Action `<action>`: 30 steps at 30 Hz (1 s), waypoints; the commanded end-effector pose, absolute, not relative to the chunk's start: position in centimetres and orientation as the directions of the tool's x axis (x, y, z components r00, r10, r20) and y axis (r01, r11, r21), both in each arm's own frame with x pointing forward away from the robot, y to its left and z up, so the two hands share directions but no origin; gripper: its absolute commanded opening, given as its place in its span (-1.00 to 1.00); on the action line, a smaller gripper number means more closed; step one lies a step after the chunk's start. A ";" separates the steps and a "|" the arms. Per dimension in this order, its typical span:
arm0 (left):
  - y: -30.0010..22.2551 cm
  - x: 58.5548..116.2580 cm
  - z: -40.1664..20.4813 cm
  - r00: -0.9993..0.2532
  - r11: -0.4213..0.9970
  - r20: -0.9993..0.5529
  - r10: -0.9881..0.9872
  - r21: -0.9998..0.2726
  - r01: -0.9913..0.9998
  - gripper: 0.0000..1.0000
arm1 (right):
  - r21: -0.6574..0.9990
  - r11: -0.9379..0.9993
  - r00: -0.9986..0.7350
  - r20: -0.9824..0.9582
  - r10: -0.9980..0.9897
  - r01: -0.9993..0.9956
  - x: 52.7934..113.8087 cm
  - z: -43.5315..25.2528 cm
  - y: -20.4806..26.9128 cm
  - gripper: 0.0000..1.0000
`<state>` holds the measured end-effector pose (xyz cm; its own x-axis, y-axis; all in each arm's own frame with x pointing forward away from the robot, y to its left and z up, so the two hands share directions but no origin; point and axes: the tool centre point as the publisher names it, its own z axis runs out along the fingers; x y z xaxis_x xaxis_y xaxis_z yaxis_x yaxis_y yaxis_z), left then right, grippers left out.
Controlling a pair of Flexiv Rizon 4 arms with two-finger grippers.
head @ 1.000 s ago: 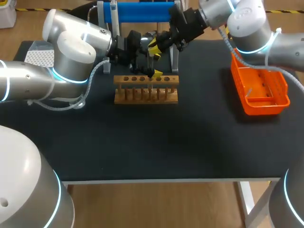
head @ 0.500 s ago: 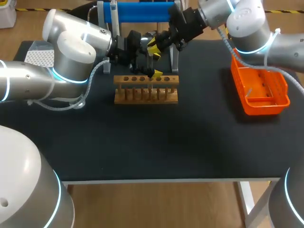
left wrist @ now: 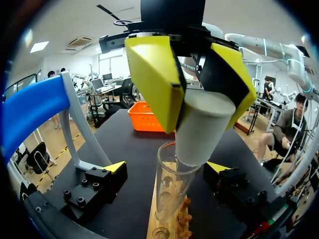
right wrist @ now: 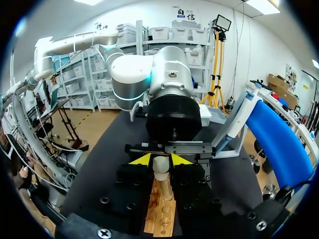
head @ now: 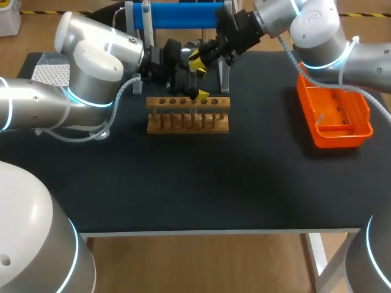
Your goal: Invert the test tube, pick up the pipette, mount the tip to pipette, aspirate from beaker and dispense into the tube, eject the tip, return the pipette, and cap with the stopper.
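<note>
Movement since the earlier frame is slight: the right arm (head: 317, 30) has shifted its wrist a shade to the left. The left arm (head: 91, 67) and everything on the black table (head: 244, 183) stand as before.

Findings, largest first:
- The orange plastic basket (head: 335, 116) sits well apart from both pincers, on the right arm's side.
- The slotted wooden tube rack (head: 188, 115) lies directly under both pincers.
- The left pincer (left wrist: 167, 168) is spread wide. The tube stands between its fingers, with no contact seen on either side.
- The right pincer (right wrist: 160, 160) is closed on the stopper, one finger on each flank.
- The clear glass test tube (left wrist: 169, 194) stands upright in the rack, mouth up, just under the right pincer.
- The pale tapered stopper (left wrist: 204, 129) hangs tilted in the right pincer, its narrow end at the tube's mouth and not yet seated.

Assessment: capping is the step in hand, the last of the task. To do it well, bring the stopper square to the tube's axis before pressing. Then push straight down with modest force. It would be prudent to close the left pincer on the tube first, so the glass cannot lean or lift the rack.
</note>
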<state>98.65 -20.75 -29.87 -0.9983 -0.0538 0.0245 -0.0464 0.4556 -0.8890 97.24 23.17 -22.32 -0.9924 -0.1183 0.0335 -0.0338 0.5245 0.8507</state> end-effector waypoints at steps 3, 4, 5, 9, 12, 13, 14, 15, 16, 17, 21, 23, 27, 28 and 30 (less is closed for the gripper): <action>-20.8 98.8 -29.9 -0.998 0.456 0.027 -0.051 -0.889 -0.047 1.00 | 0.846 0.532 -0.992 0.042 -0.122 -0.029 97.3 -22.8 23.2 -1.00; -20.8 98.8 -29.9 -0.998 0.456 0.027 -0.051 -0.889 -0.047 1.00 | 0.846 0.533 -0.992 0.044 -0.122 -0.028 97.3 -22.9 23.2 -1.00; -20.8 98.8 -29.9 -0.998 0.456 0.027 -0.051 -0.889 -0.047 1.00 | 0.845 0.534 -0.992 0.044 -0.122 -0.028 97.3 -23.0 23.2 -1.00; -20.8 98.8 -29.9 -0.998 0.456 0.027 -0.051 -0.889 -0.047 1.00 | 0.844 0.536 -0.991 0.046 -0.122 -0.027 97.3 -23.0 23.2 -1.00; -20.8 98.8 -29.9 -0.998 0.456 0.027 -0.051 -0.889 -0.047 1.00 | 0.847 0.531 -0.992 0.044 -0.119 -0.027 97.4 -22.8 23.1 -1.00; -20.8 98.8 -29.9 -0.998 0.456 0.027 -0.051 -0.889 -0.047 1.00 | 0.849 0.528 -0.992 0.041 -0.117 -0.027 97.5 -22.7 23.1 -1.00; -20.8 98.8 -29.9 -0.998 0.456 0.027 -0.051 -0.889 -0.047 1.00 | 0.850 0.526 -0.992 0.040 -0.117 -0.028 97.5 -22.6 23.1 -1.00; -20.8 98.8 -29.9 -0.998 0.456 0.027 -0.051 -0.889 -0.047 1.00 | 0.851 0.524 -0.992 0.039 -0.116 -0.028 97.5 -22.5 23.1 -1.00; -20.8 98.8 -29.9 -0.998 0.456 0.027 -0.051 -0.889 -0.047 1.00 | 0.852 0.522 -0.993 0.037 -0.116 -0.029 97.5 -22.4 23.1 -1.00; -20.8 98.8 -29.9 -0.998 0.456 0.027 -0.051 -0.889 -0.047 1.00 | 0.854 0.520 -0.993 0.035 -0.115 -0.030 97.6 -22.3 23.1 -1.00; -20.8 98.8 -29.9 -0.998 0.456 0.027 -0.051 -0.889 -0.047 1.00 | 0.856 0.516 -0.993 0.031 -0.115 -0.033 97.7 -22.0 23.1 -1.00; -20.8 98.8 -29.9 -0.998 0.456 0.027 -0.051 -0.889 -0.047 1.00 | 0.856 0.516 -0.993 0.030 -0.114 -0.033 97.7 -22.0 23.1 -1.00; -20.8 98.8 -29.9 -0.998 0.456 0.027 -0.051 -0.889 -0.047 1.00 | 0.855 0.517 -0.993 0.028 -0.111 -0.034 97.7 -22.0 23.1 -1.00; -20.8 98.8 -29.9 -0.998 0.456 0.027 -0.051 -0.889 -0.047 1.00 | 0.855 0.517 -0.993 0.028 -0.111 -0.034 97.8 -22.0 23.1 -1.00; -20.8 98.8 -29.9 -0.998 0.456 0.027 -0.051 -0.889 -0.047 1.00 | 0.855 0.518 -0.993 0.029 -0.111 -0.033 97.8 -22.0 23.1 -1.00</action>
